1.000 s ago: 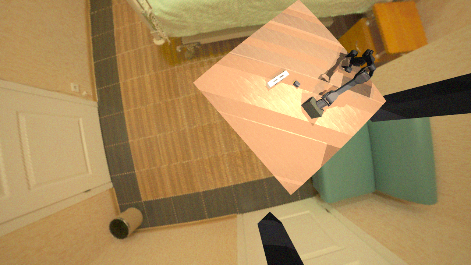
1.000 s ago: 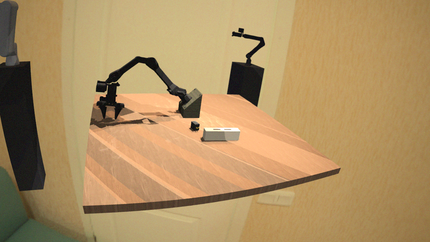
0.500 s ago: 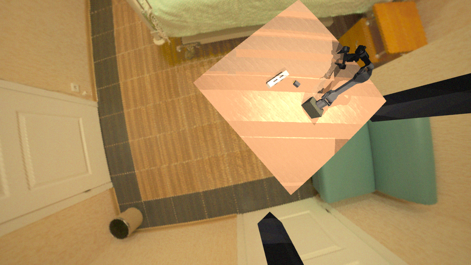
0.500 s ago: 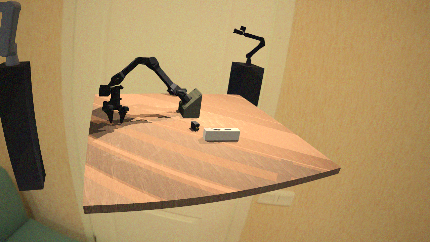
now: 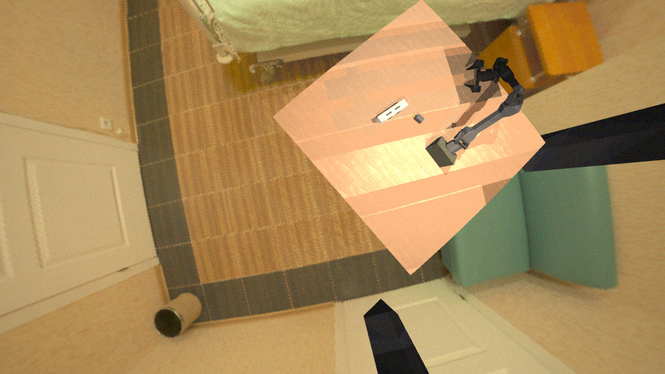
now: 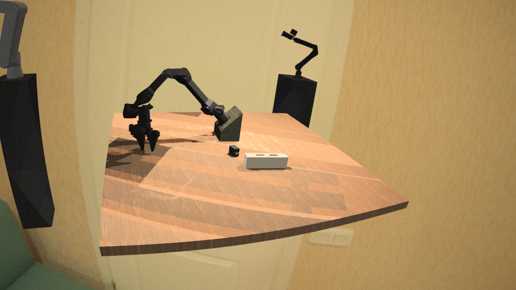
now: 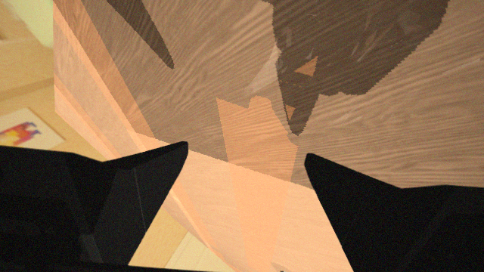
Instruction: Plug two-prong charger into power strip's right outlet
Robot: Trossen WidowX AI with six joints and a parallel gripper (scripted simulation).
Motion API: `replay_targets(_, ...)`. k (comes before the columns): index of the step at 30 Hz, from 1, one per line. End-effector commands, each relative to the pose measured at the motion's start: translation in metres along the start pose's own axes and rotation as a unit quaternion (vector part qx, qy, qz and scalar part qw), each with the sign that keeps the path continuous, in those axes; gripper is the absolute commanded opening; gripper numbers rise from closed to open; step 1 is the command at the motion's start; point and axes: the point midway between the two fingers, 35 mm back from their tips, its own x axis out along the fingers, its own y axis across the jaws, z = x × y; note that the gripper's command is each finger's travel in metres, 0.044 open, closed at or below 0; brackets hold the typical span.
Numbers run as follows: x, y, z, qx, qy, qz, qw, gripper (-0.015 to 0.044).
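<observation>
Walls [image 5: 646, 232] [image 6: 433, 108] in warm tan surround a room with white doors [image 5: 74, 200] [image 6: 216, 43]. A woven brown rug [image 5: 260, 186] with a dark grey border spreads over the floor, and a bed [image 5: 325, 23] with a pale green cover stands along the top of the overhead view. A green chair [image 5: 567, 223] [image 6: 10, 230] and an orange piece of furniture [image 5: 564, 39] stand nearer the surface.

The surface [image 5: 395, 186] [image 6: 270, 201] [image 7: 378, 113] is wood, banded in salmon and brown, with a bright patch around the arm's base and a darker patch under its far end. Its edge is dark brown. Two black pillars [image 5: 595, 139] [image 6: 21, 144] rise beyond it.

The black arm [image 5: 492, 120] [image 6: 196, 88] arches from a dark wedge-shaped block [image 5: 440, 151] [image 6: 232, 131] towards one side of the surface. A white power strip [image 5: 391, 110] [image 6: 265, 161] lies on the wood, its slots facing up. The fingers [image 5: 475, 88] [image 6: 153, 142] point down over the surface, spread almost fully, with nothing between them. Well apart from them, the small dark charger [image 5: 419, 119] [image 6: 234, 150] rests on the surface near the strip, unplugged, its gold prongs sticking out sideways.
</observation>
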Motion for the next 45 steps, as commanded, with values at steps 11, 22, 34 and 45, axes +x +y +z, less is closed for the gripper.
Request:
replay_targets(11,0.04,-0.013,-0.072,-0.097,0.059,-0.066,0.991,0.044)
replay_targets(22,0.058,-0.027,-0.127,-0.182,0.097,-0.112,0.972,0.044)
replay_targets(34,0.07,-0.047,-0.186,-0.283,0.135,-0.157,0.936,0.044)
replay_targets(45,0.071,-0.07,-0.235,-0.379,0.165,-0.19,0.89,0.044)
